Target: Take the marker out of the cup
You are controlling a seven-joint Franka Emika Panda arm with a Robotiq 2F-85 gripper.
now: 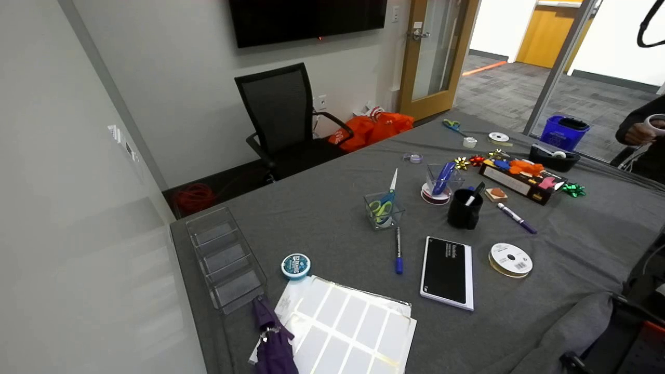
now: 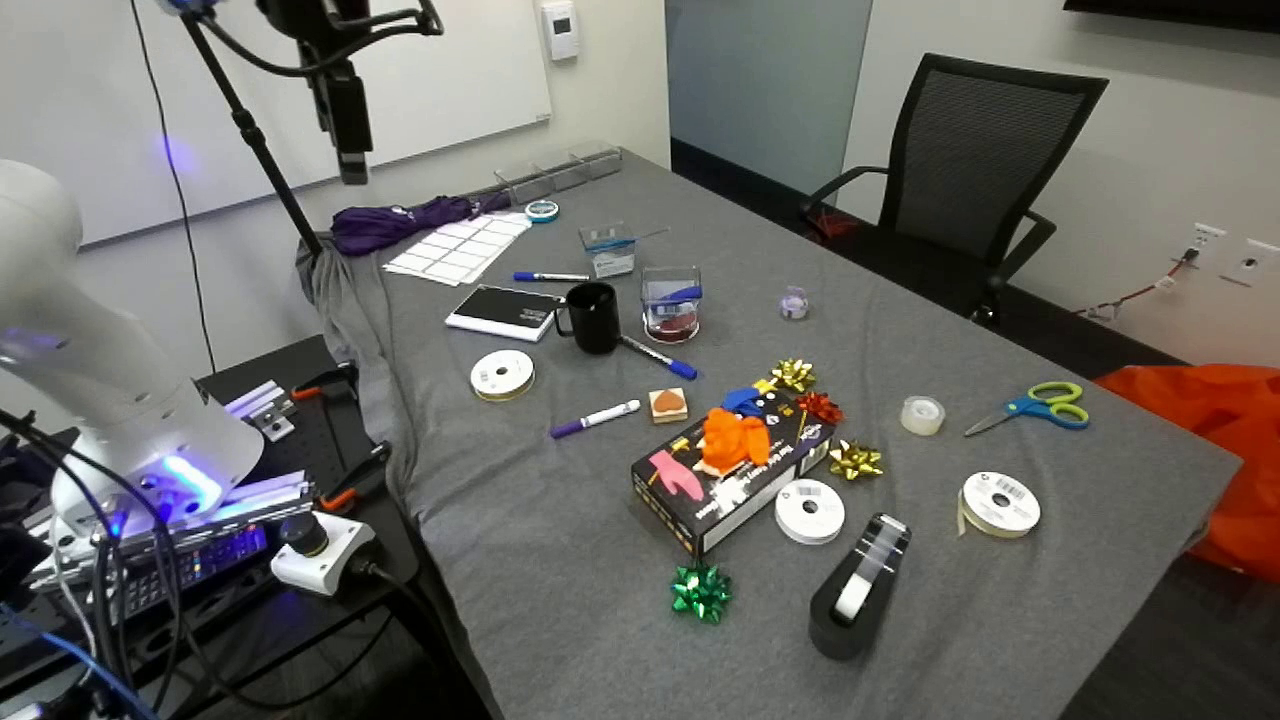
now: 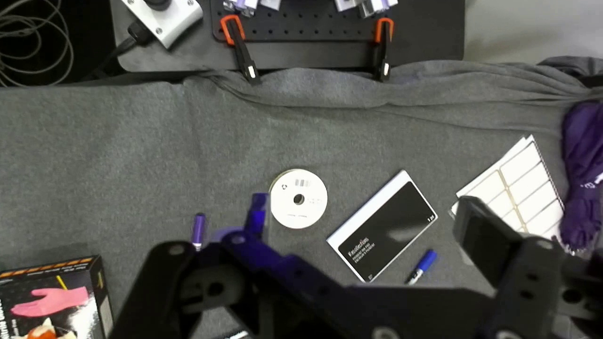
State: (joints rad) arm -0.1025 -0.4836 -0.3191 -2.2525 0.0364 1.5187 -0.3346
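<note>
The cup is a squat black mug [image 1: 464, 212] standing upright on the grey table; it also shows in an exterior view [image 2: 594, 320]. A marker [image 1: 471, 199] with a white body and dark end leans out of its top. I cannot make that marker out against the dark mug in the exterior view nearer the tape dispenser. My gripper [image 2: 352, 165] hangs high above the table near the whiteboard, well away from the cup. In the wrist view my gripper [image 3: 365, 206] has its fingers wide apart with nothing between them; its body hides the cup there.
Close to the cup lie a blue-capped marker [image 2: 660, 357], a purple marker [image 2: 595, 419], a wooden stamp [image 2: 668, 405], a notebook [image 2: 505, 312] and a ribbon spool [image 2: 502, 374]. Clear containers [image 1: 383, 221] [image 2: 670, 290] stand beside it. A glove box [image 2: 690, 515] lies farther off.
</note>
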